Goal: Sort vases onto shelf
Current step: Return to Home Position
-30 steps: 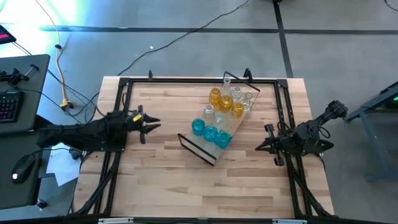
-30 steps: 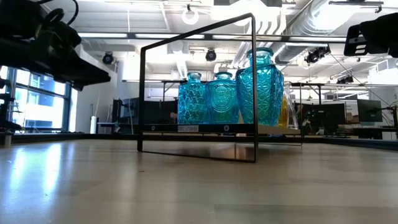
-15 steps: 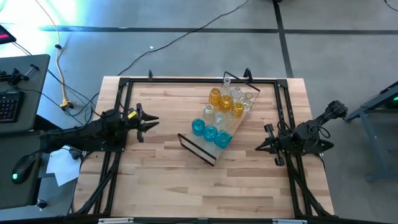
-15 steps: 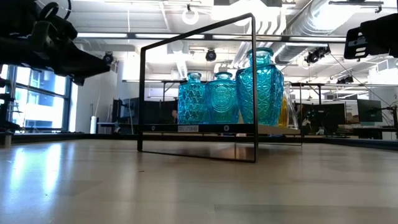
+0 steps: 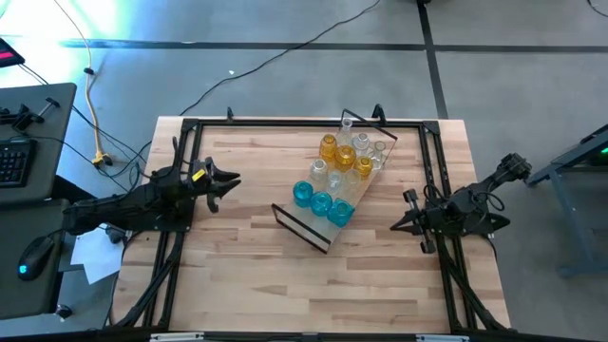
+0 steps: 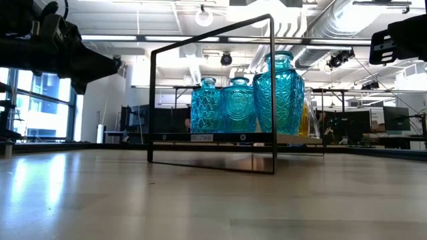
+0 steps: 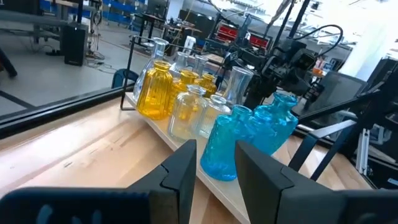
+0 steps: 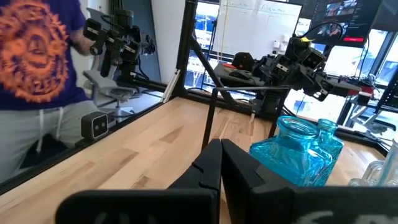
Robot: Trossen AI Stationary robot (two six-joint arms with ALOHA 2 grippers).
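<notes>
Vases (image 5: 337, 171) sit on the shelf (image 5: 309, 222); homing looks in hand. Left gripper (image 5: 228, 183), slightly parted and empty, should draw back; right gripper (image 5: 397, 226) waits closed.

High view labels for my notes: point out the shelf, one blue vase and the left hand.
shelf (image 5: 310, 222): high view, bare board by its near end frame.
blue vase (image 5: 302, 195): high view, its top.
left hand (image 5: 226, 181): high view, midway between its fingertips.

Closed end effector (image 8: 221, 147), teal vases (image 8: 293, 155), person (image 8: 37, 74)
</notes>
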